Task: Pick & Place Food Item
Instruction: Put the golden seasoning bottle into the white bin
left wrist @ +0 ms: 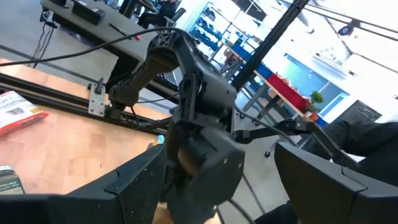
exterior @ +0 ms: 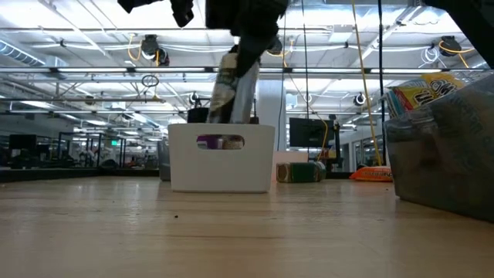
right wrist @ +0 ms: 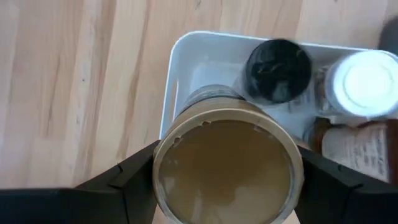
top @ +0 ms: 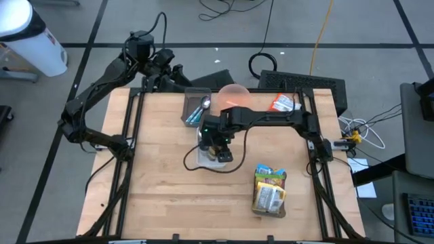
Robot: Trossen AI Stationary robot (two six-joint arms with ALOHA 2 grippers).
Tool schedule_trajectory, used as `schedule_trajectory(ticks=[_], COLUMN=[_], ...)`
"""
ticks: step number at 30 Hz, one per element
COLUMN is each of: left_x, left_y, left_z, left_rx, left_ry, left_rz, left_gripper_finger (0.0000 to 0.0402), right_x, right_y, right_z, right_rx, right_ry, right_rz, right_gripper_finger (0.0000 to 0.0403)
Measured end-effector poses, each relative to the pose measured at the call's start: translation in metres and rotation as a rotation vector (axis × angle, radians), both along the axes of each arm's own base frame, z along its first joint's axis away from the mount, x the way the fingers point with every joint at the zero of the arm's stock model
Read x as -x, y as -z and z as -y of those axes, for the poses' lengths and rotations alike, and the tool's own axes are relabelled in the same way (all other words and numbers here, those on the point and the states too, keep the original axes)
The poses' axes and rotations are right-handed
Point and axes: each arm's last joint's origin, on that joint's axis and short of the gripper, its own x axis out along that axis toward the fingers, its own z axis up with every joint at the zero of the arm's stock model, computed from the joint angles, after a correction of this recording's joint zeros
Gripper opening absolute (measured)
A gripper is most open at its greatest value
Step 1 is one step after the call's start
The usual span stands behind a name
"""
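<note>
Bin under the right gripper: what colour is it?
White; the bin shows best in the low view.

No legible text or labels

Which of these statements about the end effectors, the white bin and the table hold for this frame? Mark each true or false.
1. The right end effector grips a tan-lidded container above the white bin. True.
2. The white bin is empty. False: it holds a black-capped bottle and a white-capped one.
3. The left end effector holds the spoon. False: it is open and empty, by the table's far edge.
4. A pink bowl sits near the table's far edge. True.
5. Snack bags lie on the table's right side. True.
</note>
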Motion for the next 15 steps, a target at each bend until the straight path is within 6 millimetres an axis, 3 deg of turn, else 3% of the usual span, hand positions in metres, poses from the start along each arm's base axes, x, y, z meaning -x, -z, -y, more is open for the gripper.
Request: schedule_trajectory(ticks=[4,15], left_x=[0.000,0.000], left_y=[0.000,0.001], left_z=[0.000,0.001], left_rx=[0.004,0.008], left_ry=[0.002,0.002], left_rz=[-0.003,-0.007], left_gripper_finger=[0.0308,0.0308], right_x=[-0.003,-0.005], right_y=[0.012,0.020], right_z=[0.000,0.003], right_rx=[0.003,0.054], right_ry=[0.002,0.007], right_rz=[-0.044,-0.077], right_gripper_finger=[0.0271,0.0271])
